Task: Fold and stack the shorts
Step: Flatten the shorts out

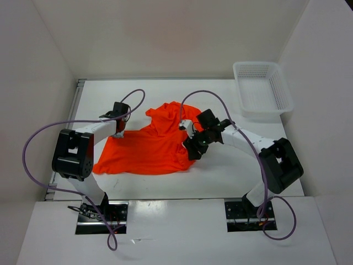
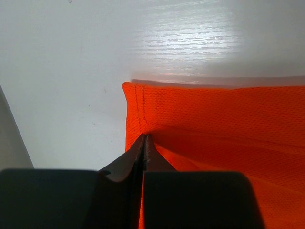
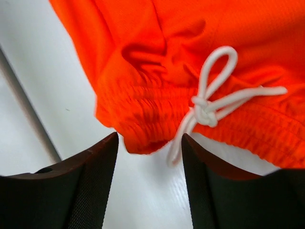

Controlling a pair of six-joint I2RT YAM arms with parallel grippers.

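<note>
The orange shorts [image 1: 149, 144] lie spread on the white table between the arms. My left gripper [image 1: 118, 131] is shut on the hem at the left corner of the shorts [image 2: 200, 119]; its jaws pinch the fabric edge. My right gripper [image 1: 190, 150] is open at the right end of the shorts. In the right wrist view the gathered waistband [image 3: 143, 119] and the knotted white drawstring [image 3: 207, 109] lie just ahead of the gripper [image 3: 150, 143], with the waistband corner between the fingertips.
A white mesh basket [image 1: 261, 87] stands at the back right of the table. White walls enclose the table on three sides. Purple cables loop over both arms.
</note>
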